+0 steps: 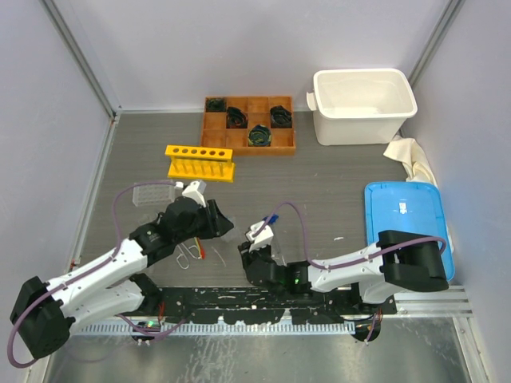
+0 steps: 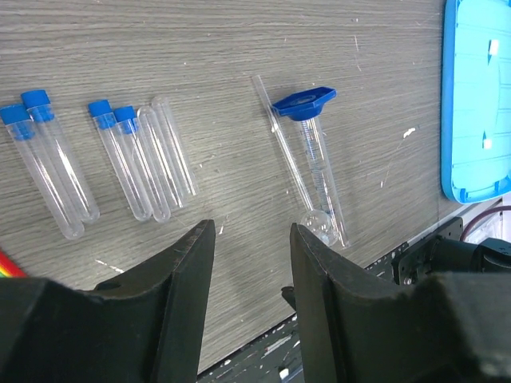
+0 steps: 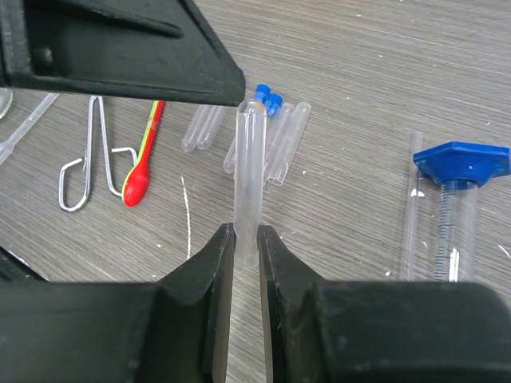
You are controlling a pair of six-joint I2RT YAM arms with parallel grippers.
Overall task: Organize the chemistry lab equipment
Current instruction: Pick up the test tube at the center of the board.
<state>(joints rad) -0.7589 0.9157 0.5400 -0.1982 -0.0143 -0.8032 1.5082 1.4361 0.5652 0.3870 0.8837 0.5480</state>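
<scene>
The right gripper (image 3: 246,239) clamps a clear test tube (image 3: 249,159) near-centre, the left gripper (image 2: 251,231) hangs open over the loose tubes (image 2: 120,167), so the tube is best carried upright, squarely over a hole in the far-left yellow rack (image 1: 200,162).

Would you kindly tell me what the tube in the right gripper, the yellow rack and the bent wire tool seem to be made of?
Tube in the right gripper: clear, see-through and glossy; it could be glass or plastic, and the look does not settle which. Yellow rack: opaque, even matte yellow, probably plastic. Bent wire tool: thin, silvery and shiny, likely steel wire.
</scene>
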